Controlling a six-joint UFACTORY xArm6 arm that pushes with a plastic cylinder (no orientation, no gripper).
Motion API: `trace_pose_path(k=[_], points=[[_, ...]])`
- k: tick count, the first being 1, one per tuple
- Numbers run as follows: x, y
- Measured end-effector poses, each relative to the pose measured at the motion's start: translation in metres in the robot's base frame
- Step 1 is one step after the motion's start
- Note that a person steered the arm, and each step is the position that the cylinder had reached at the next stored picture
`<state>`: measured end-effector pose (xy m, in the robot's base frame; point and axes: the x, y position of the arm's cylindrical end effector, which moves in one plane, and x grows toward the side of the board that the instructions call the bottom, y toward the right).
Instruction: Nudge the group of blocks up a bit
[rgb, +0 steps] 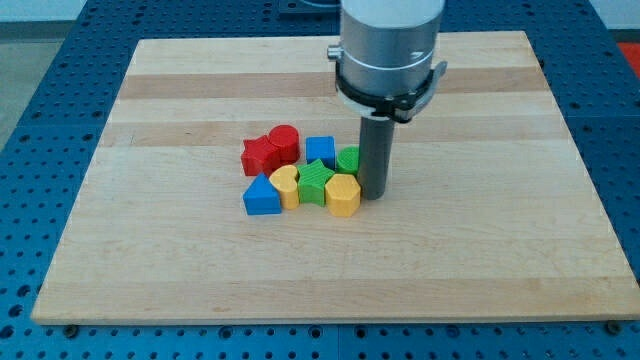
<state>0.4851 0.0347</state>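
A tight group of blocks sits a little left of the board's middle. At its top left are a red star (260, 155) and a red cylinder (284, 141). A blue cube (319, 149) and a green cylinder (348, 158) follow to the right. Along the bottom are a blue triangle (261, 195), a yellow heart (286, 184), a green star (316, 181) and a yellow hexagon (342, 194). My tip (374, 191) rests on the board at the group's right edge, touching or nearly touching the green cylinder and the yellow hexagon.
The wooden board (150, 260) lies on a blue perforated table (30, 150). The arm's grey body (388, 45) hangs over the board's upper middle and hides part of it.
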Motion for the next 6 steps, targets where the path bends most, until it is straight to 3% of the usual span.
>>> trace_pose_path(k=[3, 6], points=[[0.04, -0.053], [0.096, -0.058]])
